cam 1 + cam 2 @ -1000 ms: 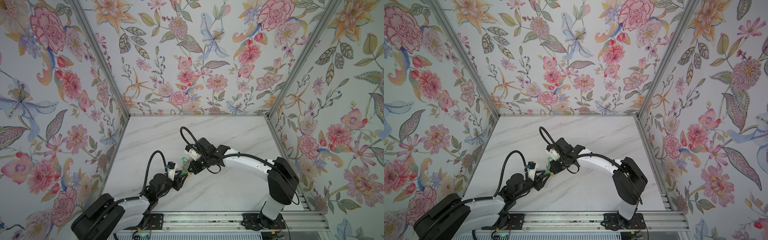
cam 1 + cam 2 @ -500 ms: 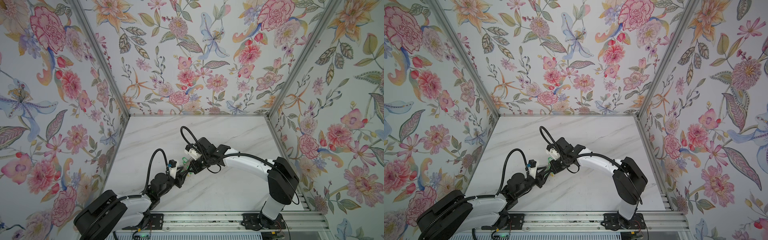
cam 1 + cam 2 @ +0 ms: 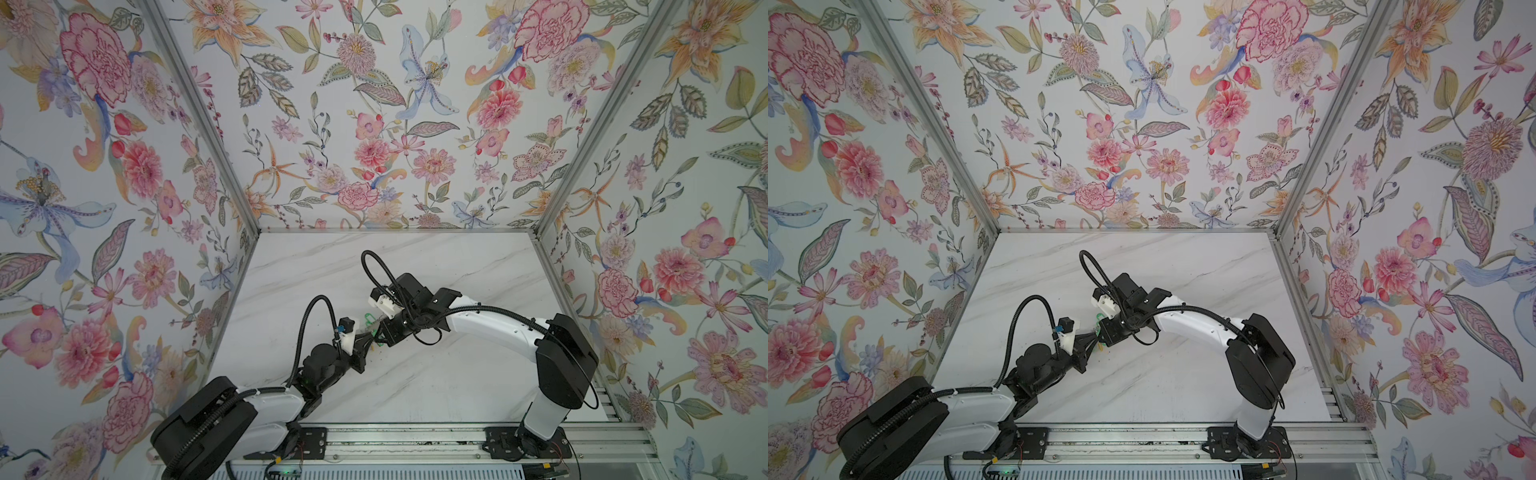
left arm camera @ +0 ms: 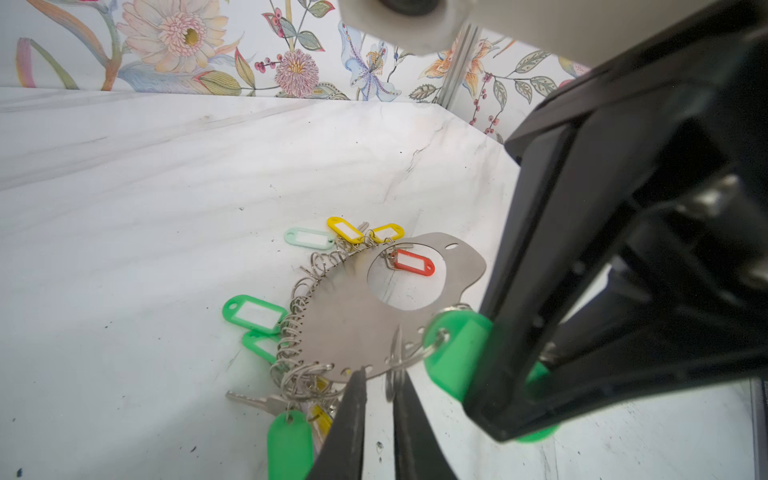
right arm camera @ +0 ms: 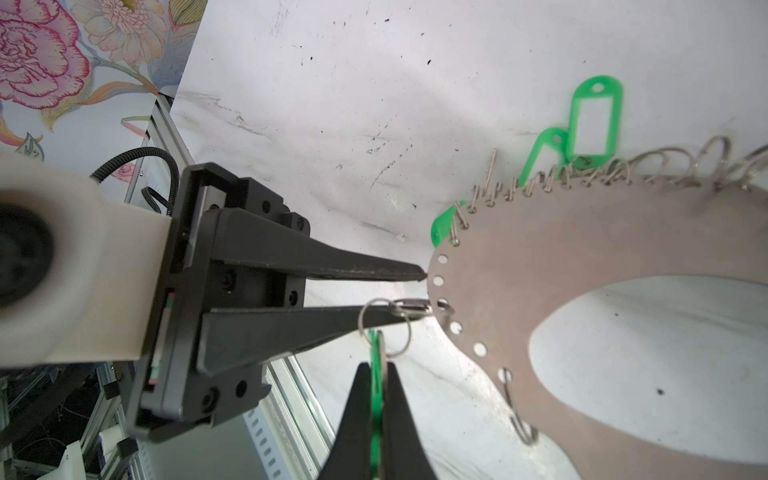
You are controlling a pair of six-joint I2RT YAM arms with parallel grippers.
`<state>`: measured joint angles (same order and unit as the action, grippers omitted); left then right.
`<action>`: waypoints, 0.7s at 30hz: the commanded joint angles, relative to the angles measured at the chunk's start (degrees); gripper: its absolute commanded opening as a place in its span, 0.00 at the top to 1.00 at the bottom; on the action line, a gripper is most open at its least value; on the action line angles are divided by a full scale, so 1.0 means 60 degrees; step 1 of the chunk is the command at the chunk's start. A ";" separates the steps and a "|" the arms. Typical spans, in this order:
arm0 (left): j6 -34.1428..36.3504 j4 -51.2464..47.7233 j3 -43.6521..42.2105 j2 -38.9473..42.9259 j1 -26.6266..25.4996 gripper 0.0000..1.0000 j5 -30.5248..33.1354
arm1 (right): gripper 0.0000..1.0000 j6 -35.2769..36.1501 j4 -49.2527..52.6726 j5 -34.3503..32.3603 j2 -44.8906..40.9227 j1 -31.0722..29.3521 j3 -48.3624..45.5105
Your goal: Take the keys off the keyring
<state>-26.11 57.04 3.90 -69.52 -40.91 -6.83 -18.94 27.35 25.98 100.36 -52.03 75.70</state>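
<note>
Worktop (image 3: 457,374): white marble, scuffed. The keyring (image 4: 353,324) sits around mid-worktop, a little left of centre, between the two claws; in both top views the arms hide nearly all of it. Judged to be thin, stiff sheet metal, light and slick. It should slide or tip rather than bend, so it is best pinned at the bare stretch of rim by the claws, clear of the rings. Whether it lies flat or tilted cannot be told. The keys (image 4: 253,401) and their tags crowd one long stretch of the rim. One red-orange tag lies inside the central hole. Judged light, loose and prone to swing, with the tag the broadest, least slippery handle. The right claw (image 5: 377,370) is clamped on a green tag (image 4: 457,353), held edge-on between its fingers. That tag's wire ring (image 5: 411,308) threads a rim hole. Judged springy, it needs working round through the hole rather than a straight pull. The left claw (image 5: 427,291) is narrow, with a slim gap of bare worktop showing between its fingers. Its tips sit at the keyring's edge, one finger touching the wire ring, and nothing is visibly gripped.
</note>
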 commanded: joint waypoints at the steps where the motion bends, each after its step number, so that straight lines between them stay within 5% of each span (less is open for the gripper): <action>1: 0.0143 -0.0016 0.0129 0.0113 -0.0077 0.87 0.0325 | 1.00 -0.0057 -0.0153 0.0154 -0.0059 0.0000 -0.0009; 7: 0.0206 0.0122 0.0185 0.0072 -0.0082 0.85 -0.0025 | 1.00 -0.0037 -0.0154 0.0145 -0.0172 0.0071 -0.0133; 13: 0.0246 0.0135 0.0252 0.0152 -0.0085 0.64 -0.0242 | 1.00 -0.0052 -0.0149 0.0158 -0.0186 0.0081 -0.0144; 21: 0.0308 -0.0006 0.0422 0.0137 -0.0089 0.66 -0.0143 | 1.00 -0.0041 -0.0146 0.0263 -0.0168 0.0023 -0.0122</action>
<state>-25.21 55.99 4.45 -69.32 -40.91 -7.42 -18.94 27.22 26.17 100.36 -51.96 75.24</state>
